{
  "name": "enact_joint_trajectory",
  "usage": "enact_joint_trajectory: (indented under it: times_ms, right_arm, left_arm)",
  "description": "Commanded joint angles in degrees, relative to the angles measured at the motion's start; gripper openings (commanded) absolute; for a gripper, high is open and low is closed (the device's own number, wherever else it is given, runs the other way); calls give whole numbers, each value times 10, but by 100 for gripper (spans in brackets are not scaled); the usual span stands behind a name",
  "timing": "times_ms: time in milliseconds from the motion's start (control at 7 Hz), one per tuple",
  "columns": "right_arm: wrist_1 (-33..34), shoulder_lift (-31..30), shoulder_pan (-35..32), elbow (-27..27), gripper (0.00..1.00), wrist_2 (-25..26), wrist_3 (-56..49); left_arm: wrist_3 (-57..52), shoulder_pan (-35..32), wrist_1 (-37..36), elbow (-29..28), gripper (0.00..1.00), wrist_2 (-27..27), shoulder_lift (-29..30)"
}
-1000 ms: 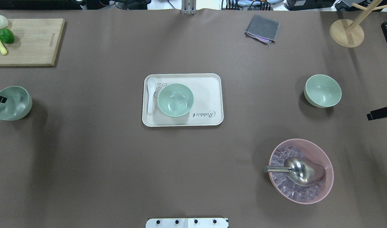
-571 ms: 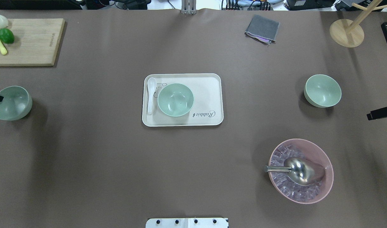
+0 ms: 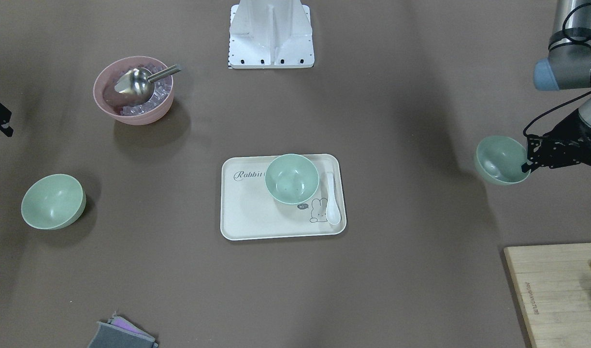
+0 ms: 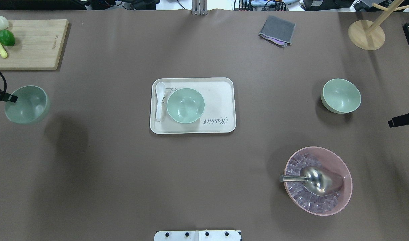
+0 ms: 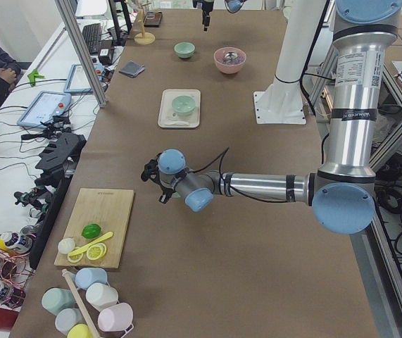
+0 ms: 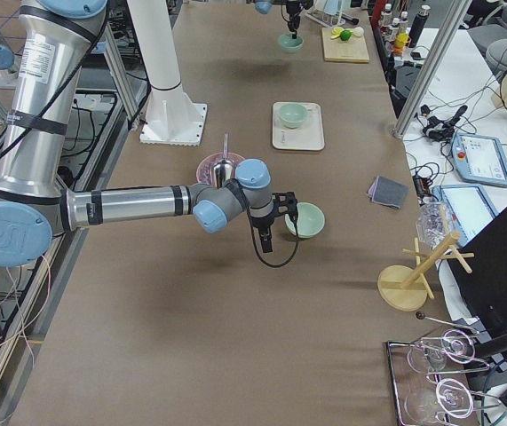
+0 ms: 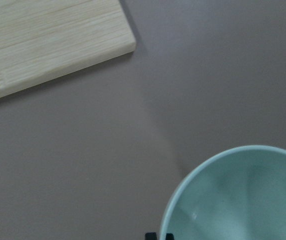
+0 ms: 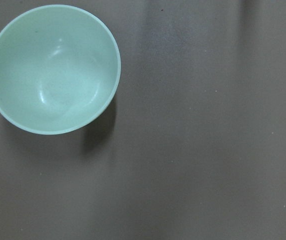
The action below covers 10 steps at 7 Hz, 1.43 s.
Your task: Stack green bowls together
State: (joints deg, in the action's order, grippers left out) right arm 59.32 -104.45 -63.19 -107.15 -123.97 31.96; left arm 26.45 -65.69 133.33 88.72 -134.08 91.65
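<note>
Your left hand [image 4: 11, 98] pinches one lifted green bowl [image 4: 27, 105] by its rim; nothing's stacked yet, with the tray bowl [image 4: 185, 105] and far bowl [image 4: 341, 95] beyond it.

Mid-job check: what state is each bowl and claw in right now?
left bowl: airborne, gripped at rim
left claw: shut on left bowl
tray bowl: upright, empty, on tray
right bowl: upright, empty, free
pink bowl: holds ice and scoop
right claw: empty; open or shut unclear
</note>
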Motion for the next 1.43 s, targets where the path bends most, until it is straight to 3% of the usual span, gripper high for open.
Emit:
enact_joint_trajectory:
  times_ms: [0,286,571,714,1000,1286]
  right_arm:
    - [-1,-1,0,0,100,0,-2]
    - [-1,1,1,0,100,0,-1]
    - [-1,3,1,0,100,0,2]
    - [-1,4,1,0,100,-1,2]
    - [-1,5,2,0,100,-1,2]
    - [-1,5,5,0,100,-1,2]
  left_arm:
    - [130,50,-12,73,0,2,7]
    - [295,163,-34,110,0,77,74]
    - [359,239,-168,109,0,152,202]
    - [389,279,-183,94,0,174,246]
    - [409,287,-201,34,0,183,329]
    - [404,286,-203,12,0,183,343]
